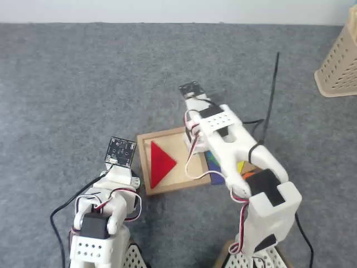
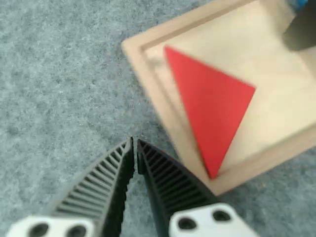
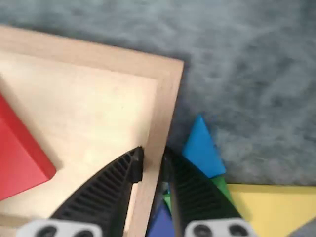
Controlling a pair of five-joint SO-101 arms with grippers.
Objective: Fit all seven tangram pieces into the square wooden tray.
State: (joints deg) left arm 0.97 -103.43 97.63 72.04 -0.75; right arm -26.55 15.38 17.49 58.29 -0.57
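High view: grey carpet [image 1: 83, 84] under the tray [image 1: 173, 187], beige basket [image 1: 340, 61] apart.

Colour key. The worktop [image 1: 67, 84] is mottled grey with a fine woven fleck throughout. The wooden tray [image 1: 143, 164] is pale tan – its rim a shade darker than its floor. Inside it lies a plain red triangle [image 1: 160, 162]. Beside the tray are a light blue triangle [image 3: 201, 148], a green piece [image 3: 222, 190], a yellow piece [image 3: 266, 207] and a dark blue piece [image 3: 160, 222], each of one flat colour. The left hand [image 2: 134, 148] and right hand [image 3: 152, 155] are black, ribbed with fine cross-lines, on white mounts. The arms [image 1: 234, 142] are white with black blocks and carry red, white and black wires. The basket [image 1: 340, 61] is beige – patterned with rows of small holes.
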